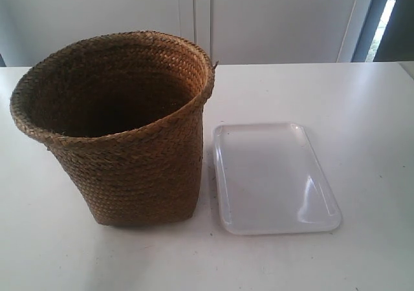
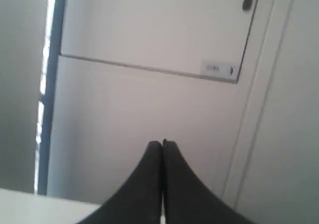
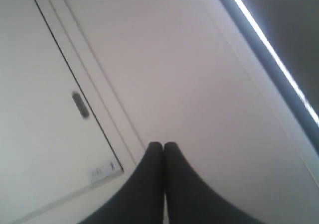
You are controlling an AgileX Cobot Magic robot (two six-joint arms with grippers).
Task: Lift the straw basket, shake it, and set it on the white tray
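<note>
Straw untouched: idling, left gripper [image 2: 162,144] and right gripper [image 3: 163,144] closed tight, empty. Probably needing wide opening, then pinching straw basket [image 1: 129,168] at opposite rim sides.

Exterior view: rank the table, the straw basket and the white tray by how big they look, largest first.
1. table: it runs past the picture's edges.
2. straw basket: clearly wider and taller in the picture than the tray, though its tall rim sits nearer the camera.
3. white tray.
</note>
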